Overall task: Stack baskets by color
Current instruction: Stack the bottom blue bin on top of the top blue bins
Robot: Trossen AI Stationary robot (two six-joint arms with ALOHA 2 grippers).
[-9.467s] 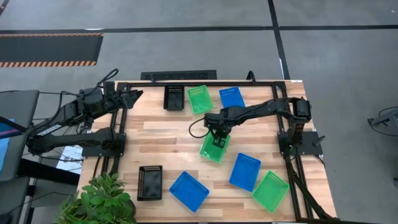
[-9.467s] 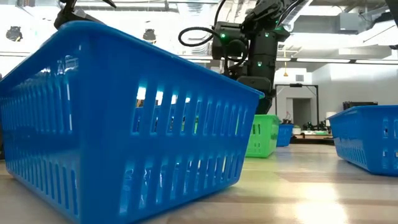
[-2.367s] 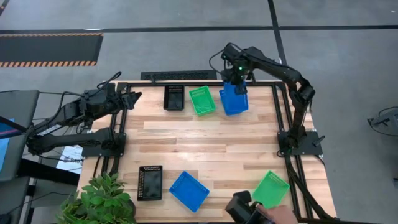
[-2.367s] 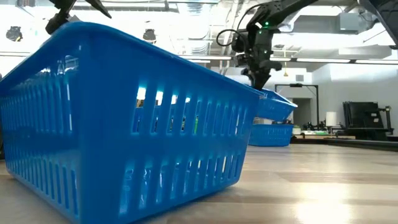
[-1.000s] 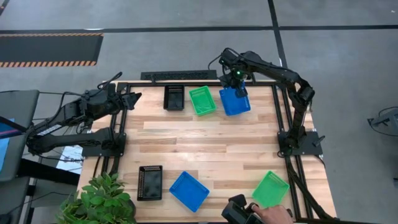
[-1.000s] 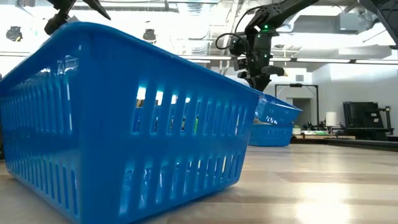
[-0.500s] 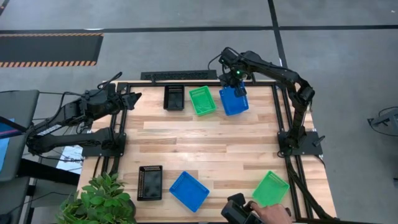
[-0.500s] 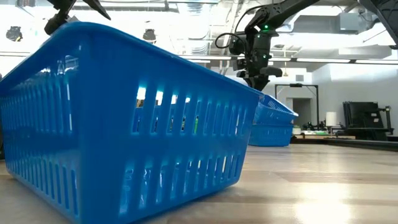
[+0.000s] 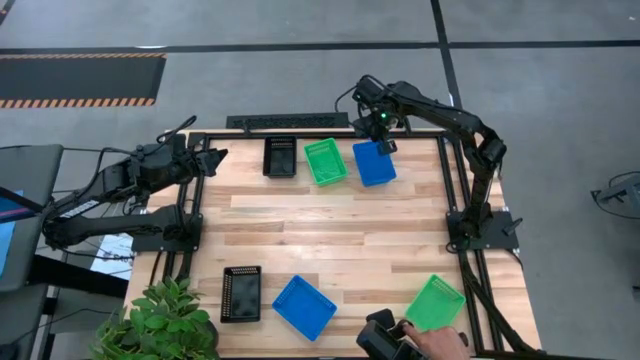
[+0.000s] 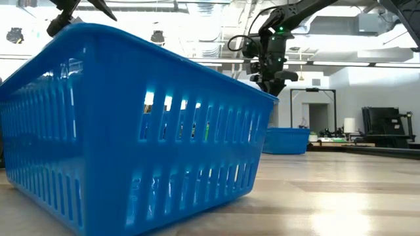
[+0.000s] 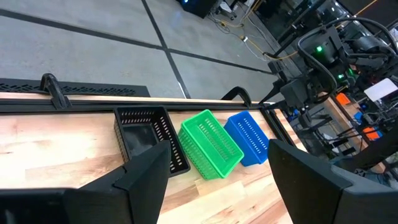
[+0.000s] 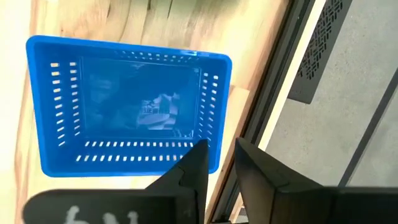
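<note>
From above, the right gripper (image 9: 385, 140) hovers over the far rim of the stacked blue baskets (image 9: 374, 163) near the table's (image 9: 330, 225) far edge, beside a green basket (image 9: 325, 161). Low view: the blue stack (image 10: 286, 140) sits flat, with the gripper above it. Right wrist view: its fingers (image 12: 193, 167) stand slightly parted, gripping nothing. Left wrist view: the left gripper (image 11: 211, 180), wide open and empty, waits at the far left corner.
</note>
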